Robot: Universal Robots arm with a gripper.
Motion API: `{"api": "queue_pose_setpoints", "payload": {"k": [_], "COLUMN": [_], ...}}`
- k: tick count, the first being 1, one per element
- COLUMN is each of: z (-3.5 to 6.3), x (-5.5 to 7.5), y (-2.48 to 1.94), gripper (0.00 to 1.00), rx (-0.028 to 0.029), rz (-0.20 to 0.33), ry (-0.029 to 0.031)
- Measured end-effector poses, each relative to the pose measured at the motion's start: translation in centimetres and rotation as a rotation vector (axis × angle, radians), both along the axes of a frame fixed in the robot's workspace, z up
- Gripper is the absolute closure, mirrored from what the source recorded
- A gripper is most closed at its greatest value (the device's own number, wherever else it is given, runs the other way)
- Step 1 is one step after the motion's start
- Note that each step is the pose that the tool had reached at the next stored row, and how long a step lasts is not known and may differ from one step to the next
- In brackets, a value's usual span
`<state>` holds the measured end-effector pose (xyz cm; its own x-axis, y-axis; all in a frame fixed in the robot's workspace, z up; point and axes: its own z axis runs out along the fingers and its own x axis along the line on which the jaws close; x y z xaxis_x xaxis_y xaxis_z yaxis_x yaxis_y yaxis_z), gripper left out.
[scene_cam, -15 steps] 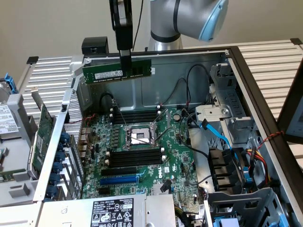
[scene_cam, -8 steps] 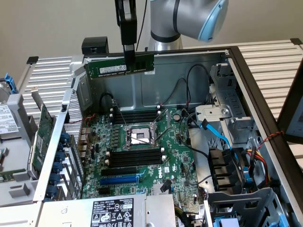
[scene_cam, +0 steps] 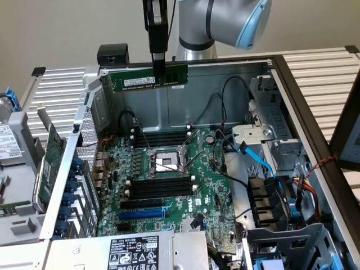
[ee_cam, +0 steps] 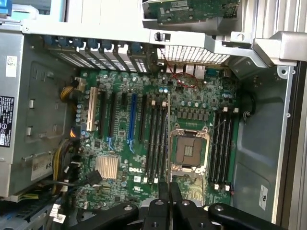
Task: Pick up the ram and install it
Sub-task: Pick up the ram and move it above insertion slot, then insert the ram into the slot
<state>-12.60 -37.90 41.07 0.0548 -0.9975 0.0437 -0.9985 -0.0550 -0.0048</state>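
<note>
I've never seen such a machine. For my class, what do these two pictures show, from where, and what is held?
The grey machine is a robot arm; the black hand at its end does the grasping. One picture comes from a camera off the arm, the other from a camera on its wrist, looking down. Below is an open computer case with a green motherboard and black slots. The hand is shut on the ram, a narrow green stick, held in the air clear of the slots.

Lying on ribbed white bench (scene_cam: 320, 73): open PC case (scene_cam: 169, 107), side panel off; grey labelled drive (scene_cam: 8, 140) nr edge, exterior view's left.
</note>
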Motion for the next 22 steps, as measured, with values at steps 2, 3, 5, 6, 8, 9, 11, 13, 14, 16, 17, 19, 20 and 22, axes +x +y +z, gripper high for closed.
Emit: {"api": "queue_pose_setpoints", "payload": {"k": [2,3,5,6,8,9,11,13,14,16,17,19,20,22], "z": [-0.01,-0.01,-0.01,-0.01,-0.08,-0.17,-0.51,-0.87,-1.05,-1.40,-1.55,-1.84,-1.96,-2.10], "x": [0.0,0.0,0.0,0.0,0.0,0.0,0.0,0.0,0.0,0.0,0.0,0.0,0.0,0.0], "y": [0.00,0.00,0.00,0.00,0.00,0.00,0.00,0.00,0.00,-0.01,-0.02,-0.03,-0.05,-0.14], "gripper": [0.87,0.87,0.87,0.87,0.87,0.87,0.87,0.87,0.87,0.87,0.87,0.87,0.87,0.87], "rx": [0.0002,0.0001,0.0001,0.0001,0.0002,0.0002,0.0002,0.0001,0.0008,0.0029,0.0041,0.0069,0.0088,0.0143], "rz": [0.000,0.000,0.000,0.000,0.000,0.000,0.000,0.000,0.000,0.000,0.000,0.000,0.000,0.000], "ry": [0.0013,0.0016,0.0020,0.0024,0.0024,0.0024,0.0024,0.0025,0.0027,0.0035,0.0041,0.0058,0.0073,0.0143]}}
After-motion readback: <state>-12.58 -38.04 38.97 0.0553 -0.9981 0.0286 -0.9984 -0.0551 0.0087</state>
